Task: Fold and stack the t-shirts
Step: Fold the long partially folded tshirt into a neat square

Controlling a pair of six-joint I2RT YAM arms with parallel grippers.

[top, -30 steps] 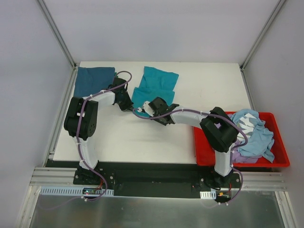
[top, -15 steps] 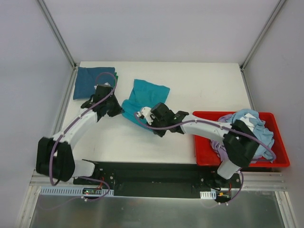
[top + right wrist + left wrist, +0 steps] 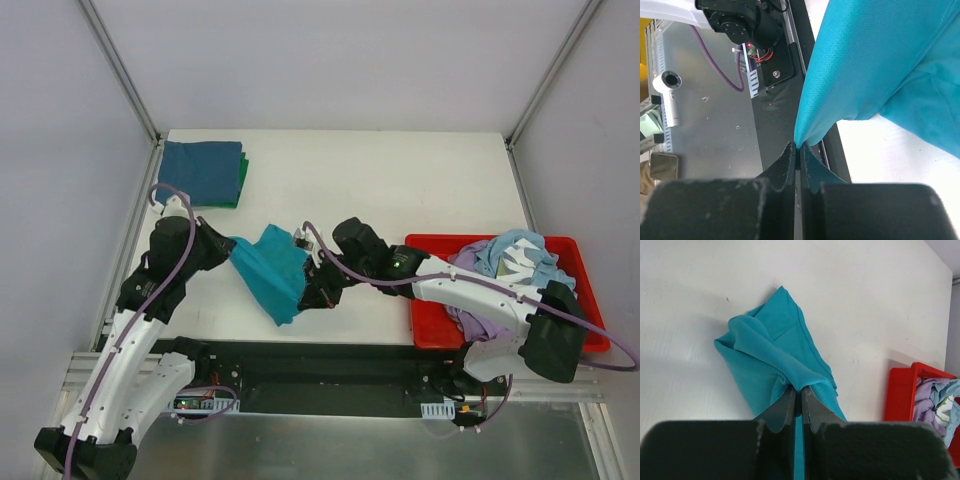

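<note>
We have both arms on one teal shirt [image 3: 272, 276], held up between them over the near left part of the table [image 3: 420, 180]. The left gripper [image 3: 800, 391] is pinched tight on a bunched fold of the shirt. In the left wrist view its fingers [image 3: 782, 412] sit nearly together with only fabric between them. The right gripper [image 3: 797, 149] is clamped the same way on a thin edge of the shirt, jaws almost touching.

In the top view the left gripper has the shirt's far left corner. The right gripper has its right side, close to the table's near edge. The cloth hangs between the two as a slack, creased sheet that narrows to a point toward the near edge. We cannot tell whether its lowest part touches the table. In the right wrist view the gripped edge shows against the black rail [image 3: 777, 100] and the metal floor past the near edge.

A stack [image 3: 200, 170] sits at the far left corner, a folded blue shirt on a green one, well apart from both grippers. A red bin [image 3: 425, 335] stands at the near right of the table. It holds a loose pile of clothes [image 3: 520, 262] in light blue, lilac and striped white. The right arm reaches leftward across the bin's left side.
</note>
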